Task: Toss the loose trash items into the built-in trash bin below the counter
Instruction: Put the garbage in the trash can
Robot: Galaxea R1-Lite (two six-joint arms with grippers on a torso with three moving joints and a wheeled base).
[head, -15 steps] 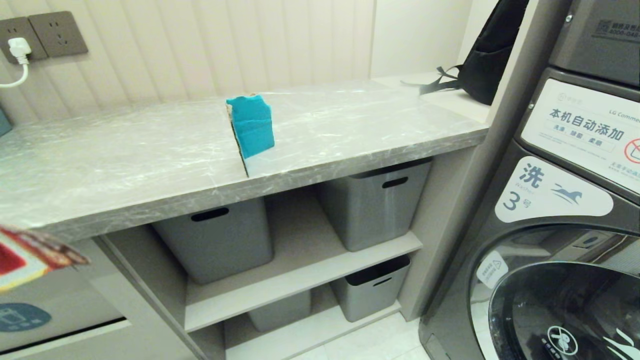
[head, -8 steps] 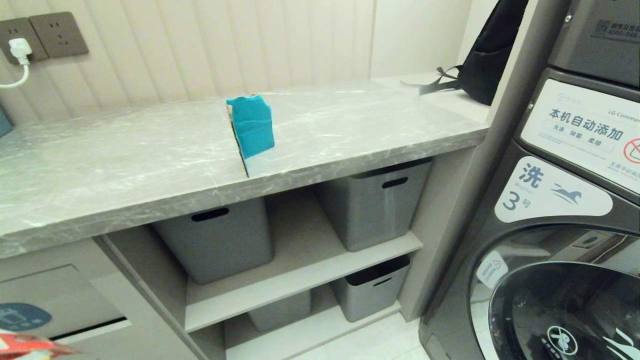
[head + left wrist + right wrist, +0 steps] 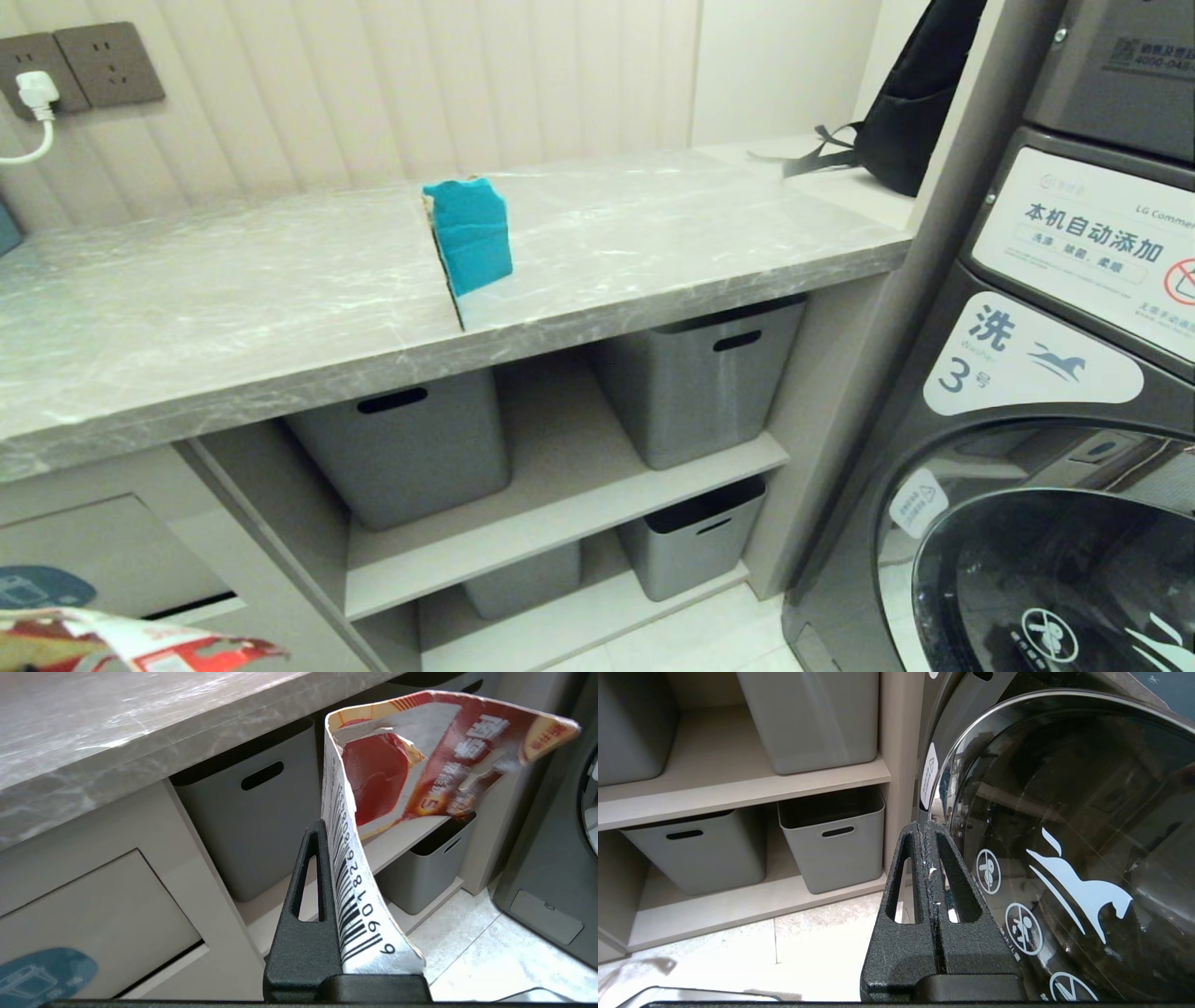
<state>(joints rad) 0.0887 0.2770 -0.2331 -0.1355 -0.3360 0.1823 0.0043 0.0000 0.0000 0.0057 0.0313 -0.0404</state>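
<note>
My left gripper [image 3: 324, 828] is shut on a bent red-orange blister card [image 3: 420, 765], pinching its barcode edge; only one black finger [image 3: 308, 882] shows, the other is behind the card. The head view catches just the card [image 3: 121, 644] at the bottom left corner, below and in front of the trash bin flap [image 3: 103, 551] with its blue sticker [image 3: 37, 586]. In the left wrist view the flap [image 3: 93, 914] lies off to the side of the card. A folded teal-and-brown cardboard piece [image 3: 470, 238] stands on the grey marble counter [image 3: 233, 299]. My right gripper [image 3: 927, 828] is shut and empty, low by the washer door.
Grey storage bins [image 3: 411, 448] [image 3: 700, 383] [image 3: 695, 541] fill the open shelves under the counter. A washing machine [image 3: 1046, 420] stands at the right. A black backpack [image 3: 910, 112] leans at the counter's far end. Wall sockets with a white plug [image 3: 37, 93] are at the back left.
The card in my left gripper has dropped from just under the counter edge to the bottom of the head view, then shifted right. The right arm and the teal cardboard have not moved.
</note>
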